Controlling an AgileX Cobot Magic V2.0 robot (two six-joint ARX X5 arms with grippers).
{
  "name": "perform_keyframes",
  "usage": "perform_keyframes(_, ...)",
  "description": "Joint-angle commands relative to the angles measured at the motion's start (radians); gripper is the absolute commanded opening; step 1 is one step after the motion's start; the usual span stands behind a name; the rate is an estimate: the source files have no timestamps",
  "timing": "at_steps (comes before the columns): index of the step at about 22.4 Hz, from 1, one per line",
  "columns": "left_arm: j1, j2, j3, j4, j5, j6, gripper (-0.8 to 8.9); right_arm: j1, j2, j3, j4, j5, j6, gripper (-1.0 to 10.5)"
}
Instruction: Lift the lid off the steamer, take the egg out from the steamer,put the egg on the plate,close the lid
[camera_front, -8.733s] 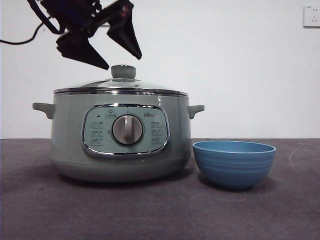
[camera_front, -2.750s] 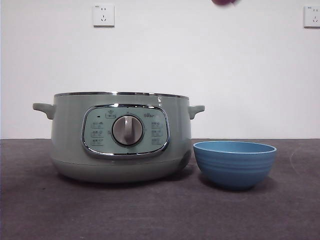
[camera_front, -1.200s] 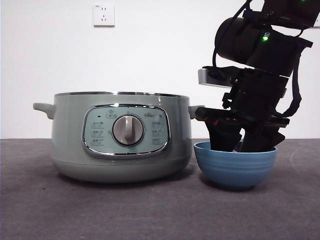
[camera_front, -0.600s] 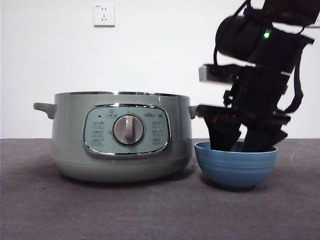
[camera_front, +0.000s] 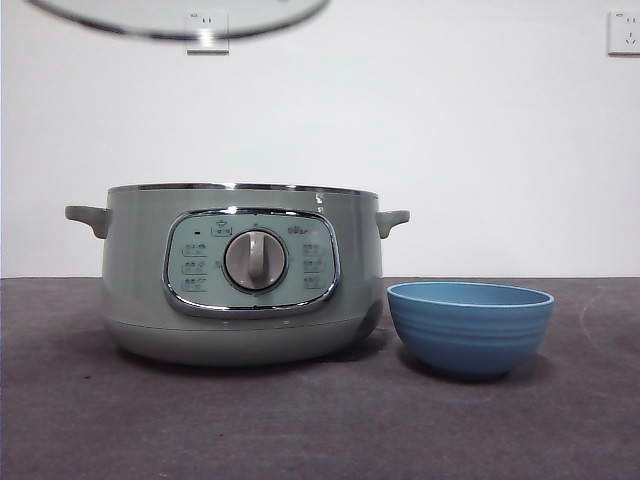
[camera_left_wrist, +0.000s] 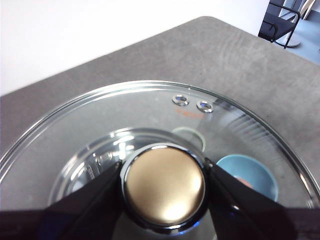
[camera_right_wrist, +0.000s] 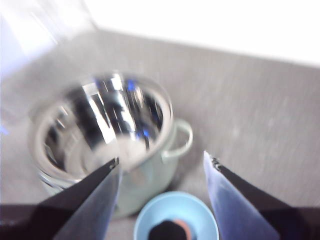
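The steamer (camera_front: 240, 275) stands open on the grey table (camera_front: 300, 420), with the plate (camera_front: 470, 327) just beside it. The lid (camera_front: 180, 18) hangs high above the steamer (only its lower edge shows in the front view). The left gripper (camera_left_wrist: 164, 187) has its jaws clamped on the lid's knob (camera_left_wrist: 164, 185). The right gripper (camera_right_wrist: 162, 165) hovers high over the plate with its jaws spread wide. The egg (camera_right_wrist: 184, 229) lies in the plate.

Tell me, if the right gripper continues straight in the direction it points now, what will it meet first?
Probably the table or the wall far behind the plate, which is open; something dark and orange already lies inside. The picture is blurred, so depth is uncertain.
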Motion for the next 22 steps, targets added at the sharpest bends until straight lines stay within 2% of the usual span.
perform_keyframes(1, 0.001, -0.008, -0.121, 0.151, -0.02, -0.004, -0.09, 0.002, -0.082, 0.0, -0.024, 0.003, 0.024, 2.9)
perform_keyframes(4, 0.001, 0.008, -0.224, 0.315, -0.03, -0.004, -0.09, 0.002, -0.161, 0.0, -0.071, 0.003, 0.043, 2.9)
perform_keyframes(16, -0.002, 0.211, -0.23, 0.479, -0.045, -0.01, -0.09, 0.003, -0.198, 0.0, -0.173, -0.004, 0.058, 2.9)
perform_keyframes(22, -0.006, 0.246, -0.23, 0.569, -0.045, -0.033, -0.09, 0.003, -0.198, 0.0, -0.185, -0.004, 0.058, 2.9)
